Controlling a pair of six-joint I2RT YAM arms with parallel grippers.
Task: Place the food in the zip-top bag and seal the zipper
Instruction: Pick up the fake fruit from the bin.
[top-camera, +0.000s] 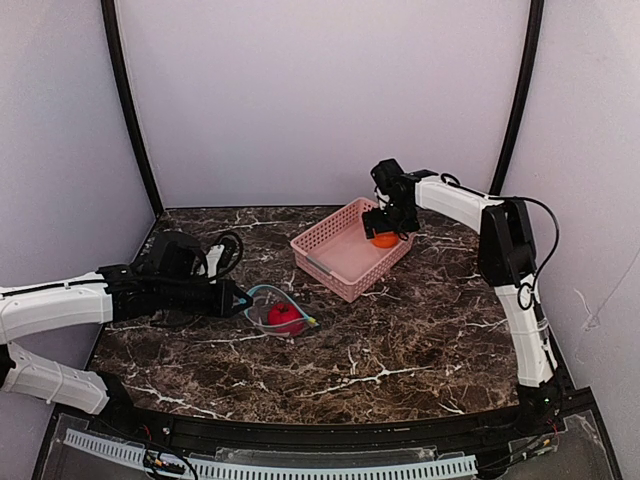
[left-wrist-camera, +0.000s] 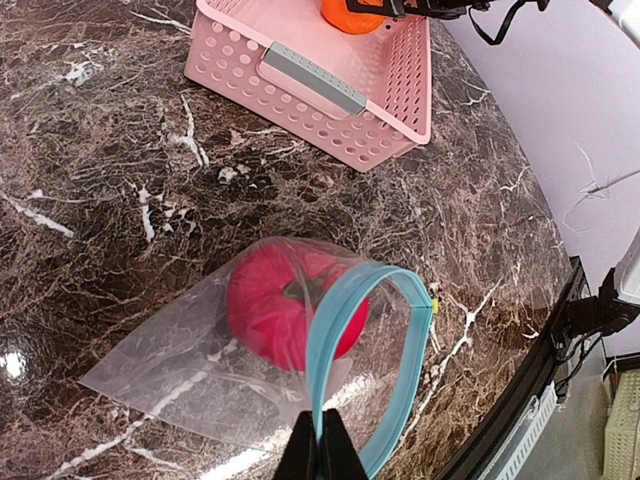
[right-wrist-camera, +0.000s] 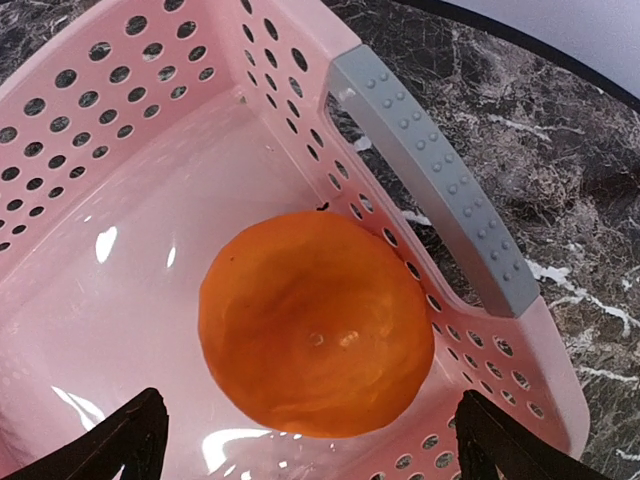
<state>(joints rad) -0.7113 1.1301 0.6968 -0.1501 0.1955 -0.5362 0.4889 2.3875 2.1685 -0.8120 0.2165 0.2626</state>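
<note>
The clear zip-top bag (left-wrist-camera: 200, 365) lies on the marble table with its mouth held open as a loop. The red food (left-wrist-camera: 285, 305) sits inside it. My left gripper (left-wrist-camera: 321, 440) is shut on the teal zipper (left-wrist-camera: 335, 330) strip at the bag's near edge. In the top view the bag (top-camera: 268, 318) and red food (top-camera: 285, 317) lie just right of the left gripper (top-camera: 240, 298). The orange food (right-wrist-camera: 315, 320) rests in a corner of the pink basket (right-wrist-camera: 120, 110). My right gripper (right-wrist-camera: 310, 440) hangs open just above it, one finger on each side, not touching.
The pink slotted basket (top-camera: 340, 262) with grey handles (right-wrist-camera: 430, 170) stands at the back middle of the table. A coil of black cable (top-camera: 225, 250) lies by the left arm. Table edges and the enclosure walls surround the marble top.
</note>
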